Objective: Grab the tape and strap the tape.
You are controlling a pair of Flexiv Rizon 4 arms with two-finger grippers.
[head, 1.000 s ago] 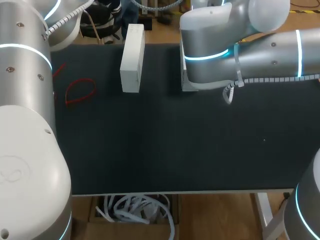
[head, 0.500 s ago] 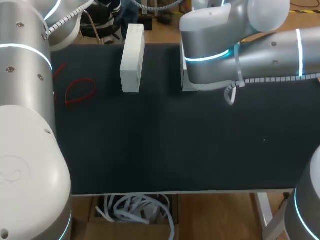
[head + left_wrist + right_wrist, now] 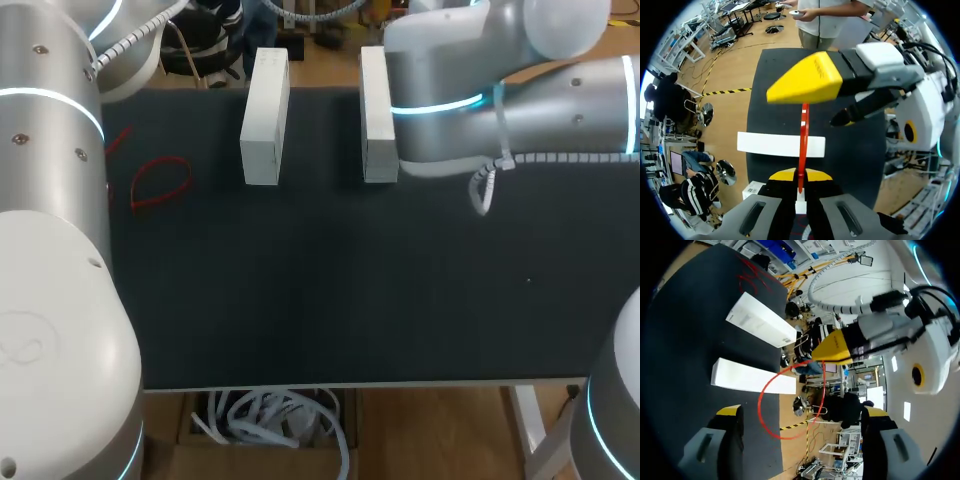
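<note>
**Left gripper** (image 3: 799, 176): fingers closed on the red tape (image 3: 803, 130), which hangs as a loop above the counter (image 3: 350, 280), near the white boxes (image 3: 265, 115) at its far side. **Right gripper** (image 3: 802, 411): fingers spread wide, straddling the loop without touching it. Risk: the thin loop may flex aside as these fingers close, so they miss it or tug it free.

The tabletop (image 3: 330, 290) is dark grey, and the two boxes (image 3: 266, 118) (image 3: 378, 115) are white. The tape (image 3: 804, 125) is red. The right arm (image 3: 540, 100) is silver-grey with cyan light rings, and the right gripper (image 3: 802, 411) has yellow tips.
</note>
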